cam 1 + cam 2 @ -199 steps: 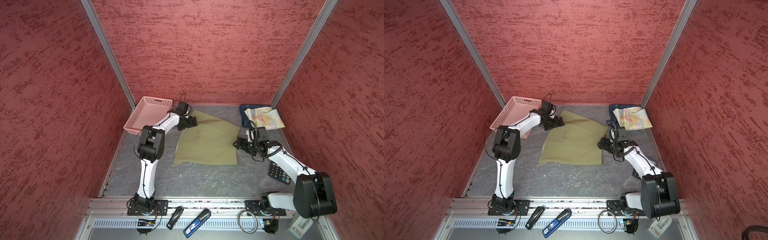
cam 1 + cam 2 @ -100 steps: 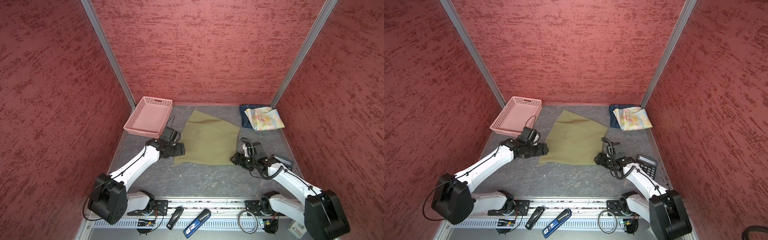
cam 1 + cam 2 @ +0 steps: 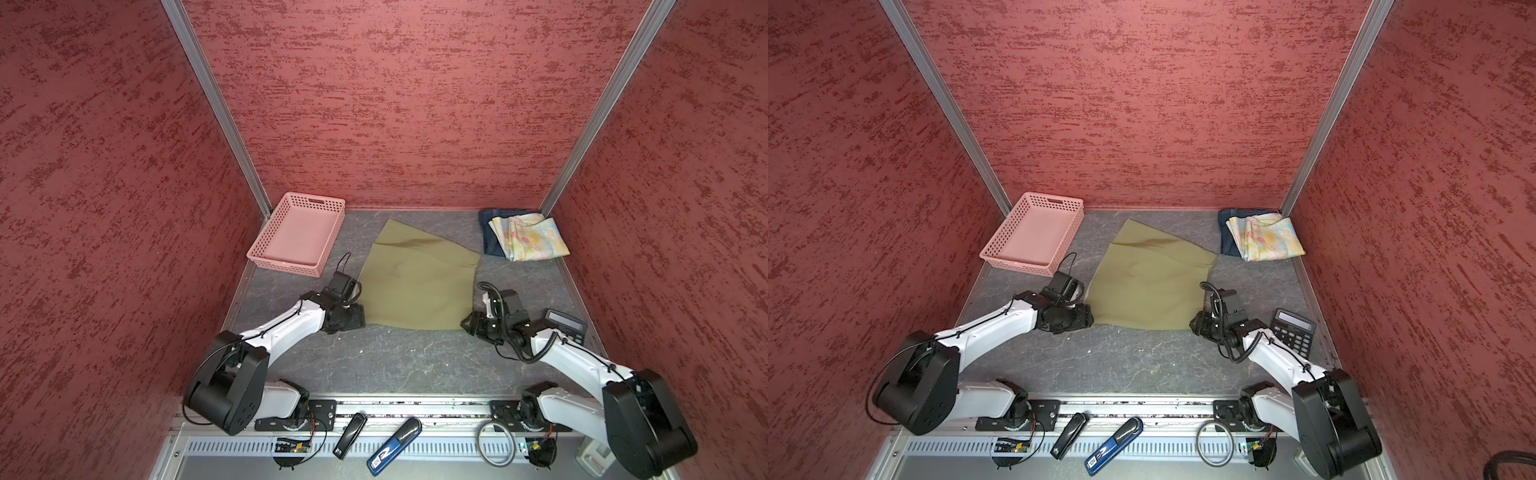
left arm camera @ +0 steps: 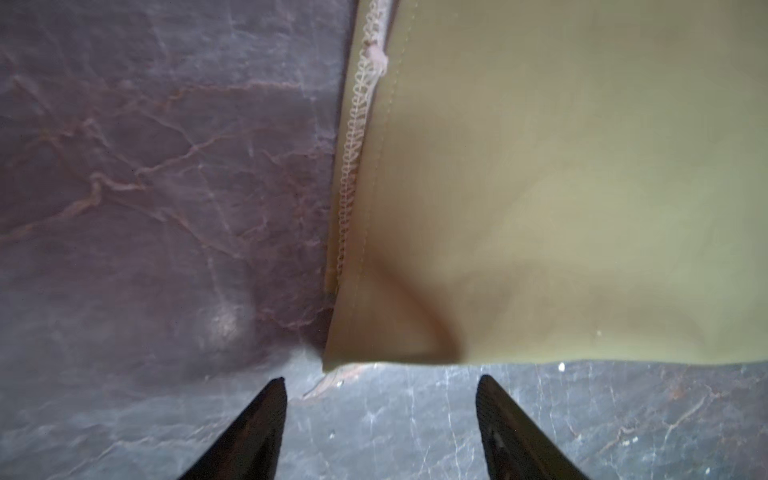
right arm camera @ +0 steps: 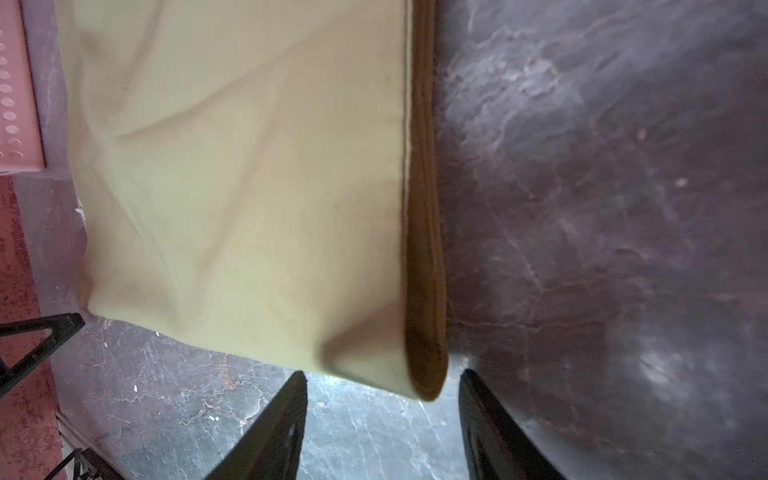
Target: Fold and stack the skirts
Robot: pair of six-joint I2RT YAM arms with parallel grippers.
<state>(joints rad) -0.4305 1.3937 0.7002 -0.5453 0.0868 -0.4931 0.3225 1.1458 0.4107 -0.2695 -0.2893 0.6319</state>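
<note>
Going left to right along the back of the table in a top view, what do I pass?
basket → olive skirt → denim skirt → pastel skirt

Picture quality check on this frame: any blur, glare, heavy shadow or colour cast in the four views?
Both top views: sharp, evenly lit, olive skirt crisp. Left wrist view: skirt corner soft, table dim and purplish farther off, paler near the jaws. Right wrist view: skirt washed out pale, its side hem in brown shadow, far table smeared, pink basket blurred at the frame edge.
</note>
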